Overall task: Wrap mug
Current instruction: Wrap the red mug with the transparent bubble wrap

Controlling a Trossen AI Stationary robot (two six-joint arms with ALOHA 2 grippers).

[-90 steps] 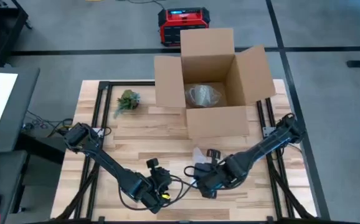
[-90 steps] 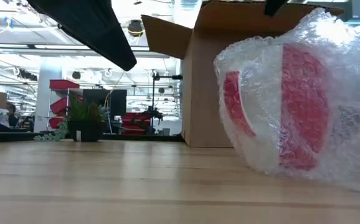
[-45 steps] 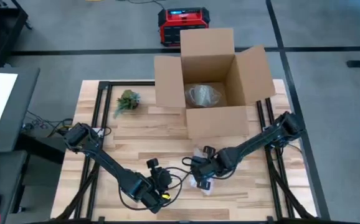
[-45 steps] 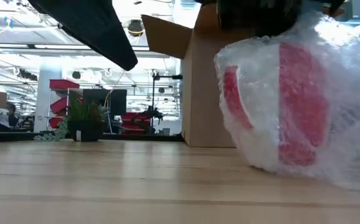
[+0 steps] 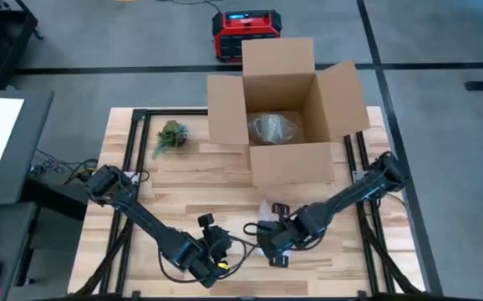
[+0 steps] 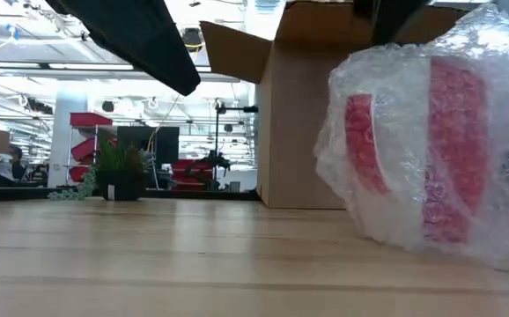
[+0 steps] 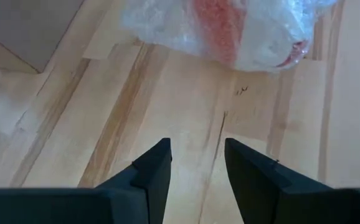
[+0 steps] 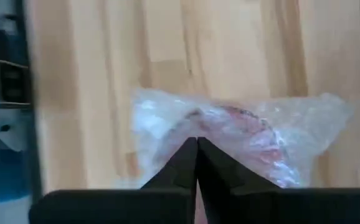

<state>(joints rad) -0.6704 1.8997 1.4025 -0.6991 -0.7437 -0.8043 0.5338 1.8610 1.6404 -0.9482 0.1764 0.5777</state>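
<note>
On the table (image 5: pixel 183 180), the bubble-wrapped mug (image 6: pixel 426 145) seemingly bears no readable writing.

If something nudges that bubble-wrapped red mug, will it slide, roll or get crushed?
The wrapped mug lies on the table as a rounded bundle, so it may rock or roll somewhat. The loose bubble wrap looks soft and would probably give before the mug moves. The plastic could be slippery to pinch.

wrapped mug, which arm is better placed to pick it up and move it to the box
Right. The right gripper hangs directly over the wrapped mug, fingers shut above the bubble wrap. The left gripper is open but sits short of it, with bare table between. The cardboard box is also on the right arm's side.
</note>
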